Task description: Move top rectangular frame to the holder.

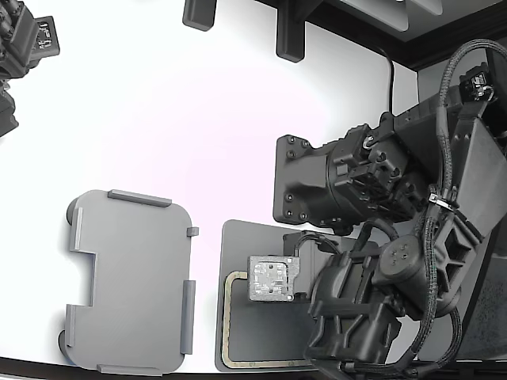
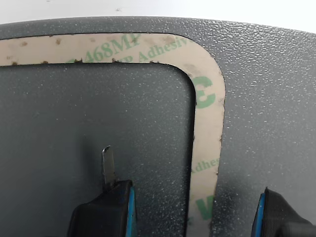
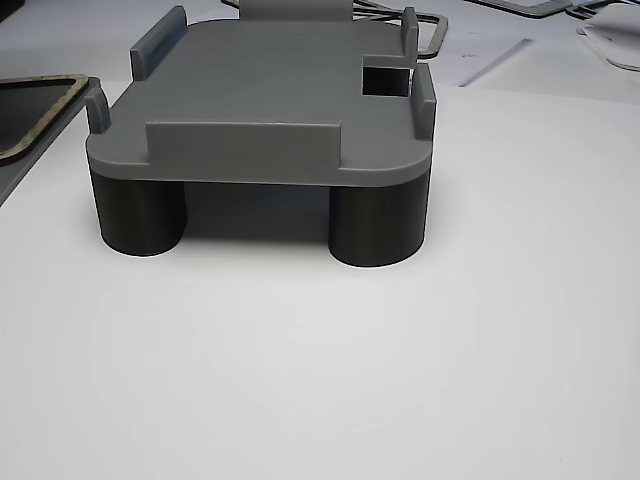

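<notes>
Beige frame (image 2: 207, 103) lies flat on the dark grey pad (image 2: 266, 98), which sits on the white table (image 1: 198, 119). We see the gripper (image 2: 195, 207) low over it, jaws spread, straddling one frame edge, nothing pinched. Grey holder (image 1: 131, 277) stands just beside the pad, at the exterior view's left, on round feet (image 3: 375, 225).

The exterior view hangs overhead, looking straight down on the white table (image 1: 238, 119), with the holder (image 1: 131, 281) at about seven o'clock and the arm (image 1: 380, 261) at four. The wrist view sits very close above the frame (image 2: 207, 98) on its dark pad (image 2: 266, 98), also seen from overhead. The other view rests low on the table, facing the holder (image 3: 270, 110) side-on, with the frame (image 3: 40, 115) at ten o'clock.
</notes>
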Tool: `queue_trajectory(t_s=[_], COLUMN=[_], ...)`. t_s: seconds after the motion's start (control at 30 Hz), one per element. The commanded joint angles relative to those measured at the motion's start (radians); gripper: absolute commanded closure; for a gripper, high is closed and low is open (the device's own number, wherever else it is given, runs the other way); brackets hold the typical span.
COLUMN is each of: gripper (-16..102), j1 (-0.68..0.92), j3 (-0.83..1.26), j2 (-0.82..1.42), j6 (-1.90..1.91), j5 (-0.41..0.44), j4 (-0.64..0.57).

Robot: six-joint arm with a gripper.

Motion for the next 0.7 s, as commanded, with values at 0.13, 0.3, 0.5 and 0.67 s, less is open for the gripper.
queue_trajectory(t_s=[0.13, 0.3, 0.5, 0.67], gripper=[-8, 0, 7, 12], j1=[-0.012, -0.02, -0.031, -0.044], j3=[-0.003, 0.017, 0.038, 0.049], j2=[0.031, 0.038, 0.041, 0.043], j6=[0.017, 0.008, -0.006, -0.023], j5=[0.0, 0.0, -0.002, -0.002], j4=[-0.008, -0.014, -0.028, -0.046])
